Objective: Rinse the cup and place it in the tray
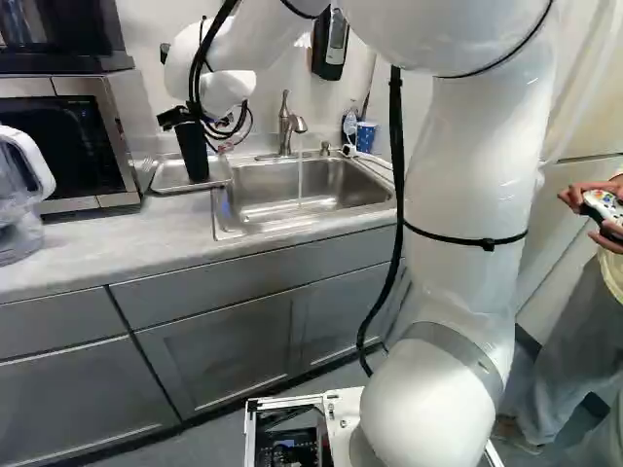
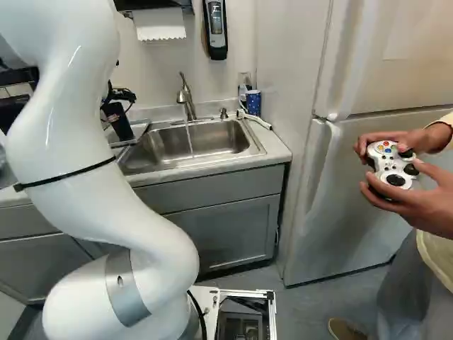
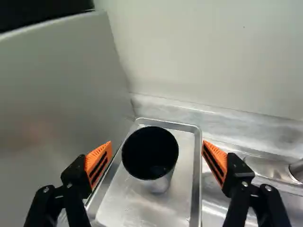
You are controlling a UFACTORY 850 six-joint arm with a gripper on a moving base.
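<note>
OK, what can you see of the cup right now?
The cup is tall, open-topped, with no handle in sight. It looks black, its outside glossy, with a small glint deep inside. It stands upright on the metal tray, toward one end, between the open fingers of the pincer; neither touches it.

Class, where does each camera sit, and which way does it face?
Left base view: on the base, behind the arm, to its left, looking ahead and slightly down; arm right of middle.
Right base view: the same from its right; arm left of middle.
Wrist view: on the wrist, looking along the open gripper at the cup and tray.
Both base views share the sink.
</note>
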